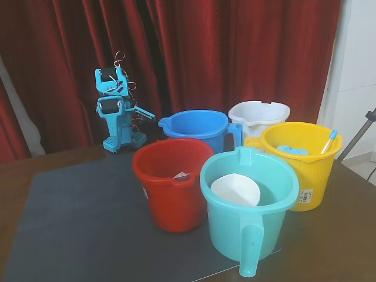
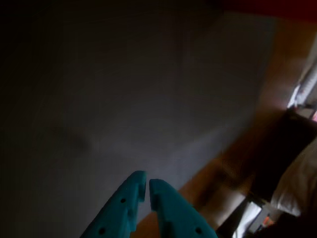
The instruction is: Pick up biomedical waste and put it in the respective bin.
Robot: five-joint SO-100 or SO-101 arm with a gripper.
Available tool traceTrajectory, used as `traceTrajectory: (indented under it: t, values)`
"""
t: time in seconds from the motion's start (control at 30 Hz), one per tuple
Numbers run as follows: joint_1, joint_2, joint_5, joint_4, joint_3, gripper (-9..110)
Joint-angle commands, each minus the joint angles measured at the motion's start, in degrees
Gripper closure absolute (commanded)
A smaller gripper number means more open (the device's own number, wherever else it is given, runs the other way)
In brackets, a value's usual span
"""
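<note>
The small dark medicine bottle with the green cap shows in neither view. My blue arm [image 1: 117, 111] stands folded at the back left of the dark grey mat [image 1: 76, 217], behind the buckets. In the wrist view my gripper [image 2: 147, 184] enters from the bottom edge with its two blue fingers [image 2: 124, 203] closed tip to tip and nothing between them. It hangs over bare mat [image 2: 124, 99].
Several buckets cluster at centre right: red [image 1: 170, 194], teal [image 1: 235, 232] with a white object [image 1: 235, 189] inside, blue [image 1: 197, 126], white [image 1: 258, 113], and yellow [image 1: 305, 182] holding blue items. A red curtain [image 1: 205, 53] hangs behind. Brown wooden table [image 2: 218, 178] surrounds the mat.
</note>
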Motion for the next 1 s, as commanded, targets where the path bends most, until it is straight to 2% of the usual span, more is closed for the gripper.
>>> traceTrajectory:
  t: [0.0,0.13,0.97]
  values:
    - [0.2,0.3,0.0,1.8,-0.3,102]
    - [0.2,0.3,0.2,5.6,-0.3,102]
    - [0.1,0.3,-0.5,5.7,-0.3,102]
